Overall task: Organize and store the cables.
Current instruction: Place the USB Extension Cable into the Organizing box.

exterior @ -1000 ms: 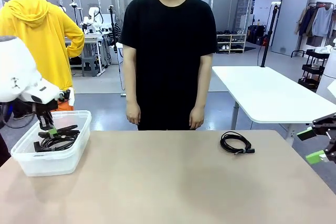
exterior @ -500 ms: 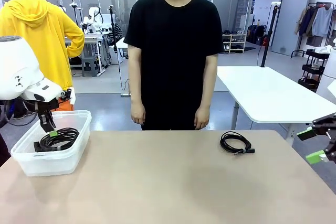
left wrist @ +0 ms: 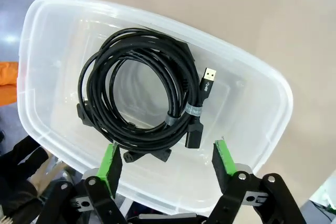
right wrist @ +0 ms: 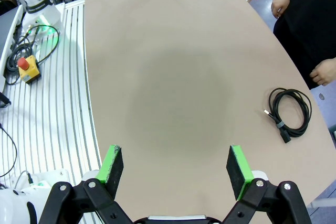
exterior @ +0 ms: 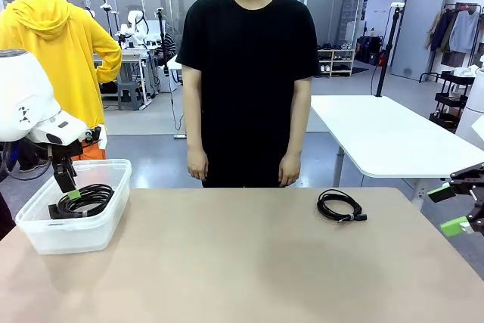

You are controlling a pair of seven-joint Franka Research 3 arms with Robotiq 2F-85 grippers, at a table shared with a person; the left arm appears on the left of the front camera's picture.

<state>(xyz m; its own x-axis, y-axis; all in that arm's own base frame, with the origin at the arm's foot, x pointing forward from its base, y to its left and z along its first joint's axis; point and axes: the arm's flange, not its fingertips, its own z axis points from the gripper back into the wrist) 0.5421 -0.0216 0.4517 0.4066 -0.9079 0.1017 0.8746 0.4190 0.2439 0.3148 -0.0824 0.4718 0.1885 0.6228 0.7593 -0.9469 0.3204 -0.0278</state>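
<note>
A clear plastic bin (exterior: 45, 234) stands at the table's left end with black coiled cables (exterior: 82, 201) lying inside. My left gripper (exterior: 69, 191) hangs open just above the bin. From the left wrist, the coils (left wrist: 137, 100) lie loose on the bin's floor (left wrist: 239, 103), a USB plug showing, and my left gripper (left wrist: 167, 162) holds nothing. Another coiled black cable (exterior: 339, 206) lies on the table toward the right, in front of the person; it also appears as the cable (right wrist: 289, 113) in the right wrist view. My right gripper (exterior: 450, 209) waits open at the table's right edge, and my right gripper (right wrist: 176, 165) is empty.
A person in a black shirt (exterior: 246, 73) stands at the far side, hands down at the sides. A white table (exterior: 378, 134) is behind on the right. The tabletop (exterior: 242, 262) between bin and loose cable is bare.
My left gripper opened and let the cable coil drop into the bin, then rose slightly above it. The right arm has stayed still.
</note>
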